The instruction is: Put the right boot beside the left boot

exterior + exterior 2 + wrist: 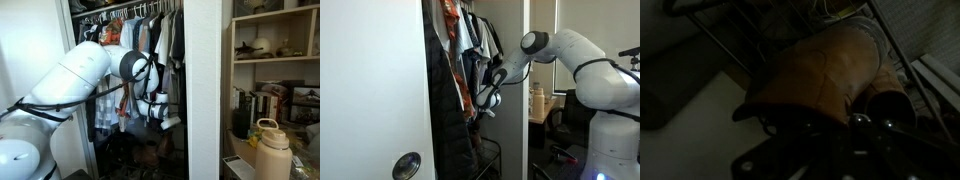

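Observation:
In the wrist view a tan leather boot (820,65) is held in the dim closet over a wire rack (730,50). A darker rounded boot opening (887,103) sits close at its right. I cannot tell whether that opening belongs to a separate boot. My gripper (830,140) holds the boot by its top edge, and its fingers are lost in shadow. In both exterior views the gripper (163,118) (485,100) points down inside the closet, among the hanging clothes. The boots show below the gripper in the first of those views.
Clothes on hangers (140,35) crowd the closet around the arm. A white door with a round knob (407,165) stands at the closet's side. Shelves (275,60) with clutter and a beige bottle (272,150) stand beside the closet.

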Tool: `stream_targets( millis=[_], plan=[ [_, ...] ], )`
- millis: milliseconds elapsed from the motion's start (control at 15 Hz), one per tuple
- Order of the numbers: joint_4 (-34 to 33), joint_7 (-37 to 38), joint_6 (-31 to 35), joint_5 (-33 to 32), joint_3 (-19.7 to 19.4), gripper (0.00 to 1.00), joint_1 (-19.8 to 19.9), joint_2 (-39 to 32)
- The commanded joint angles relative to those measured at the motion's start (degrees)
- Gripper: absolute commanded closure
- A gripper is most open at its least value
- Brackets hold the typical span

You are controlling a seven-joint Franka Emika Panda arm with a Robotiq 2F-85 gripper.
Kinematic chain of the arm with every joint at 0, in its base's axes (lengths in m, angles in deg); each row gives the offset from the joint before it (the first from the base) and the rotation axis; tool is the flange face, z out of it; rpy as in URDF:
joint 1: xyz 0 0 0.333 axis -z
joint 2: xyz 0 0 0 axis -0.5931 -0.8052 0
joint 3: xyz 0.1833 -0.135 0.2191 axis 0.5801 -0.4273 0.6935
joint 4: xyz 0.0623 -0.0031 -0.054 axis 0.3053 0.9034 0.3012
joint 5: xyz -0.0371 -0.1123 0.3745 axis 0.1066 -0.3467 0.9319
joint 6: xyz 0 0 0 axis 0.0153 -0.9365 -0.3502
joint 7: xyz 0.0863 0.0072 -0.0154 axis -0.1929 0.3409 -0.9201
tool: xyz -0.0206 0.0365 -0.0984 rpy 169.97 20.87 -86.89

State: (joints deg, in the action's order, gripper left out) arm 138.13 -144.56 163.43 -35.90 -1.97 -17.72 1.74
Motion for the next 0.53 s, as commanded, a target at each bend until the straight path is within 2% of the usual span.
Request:
stream_targets(
  millis=[0, 467],
  plan=[
    [0.25, -11.97, -4.34, 2.69, 0.97, 0.95, -0.41, 3.82],
    [-0.16, -29.68, -4.38, 0.83, -3.34, 0.95, -5.97, 3.83]
  ],
)
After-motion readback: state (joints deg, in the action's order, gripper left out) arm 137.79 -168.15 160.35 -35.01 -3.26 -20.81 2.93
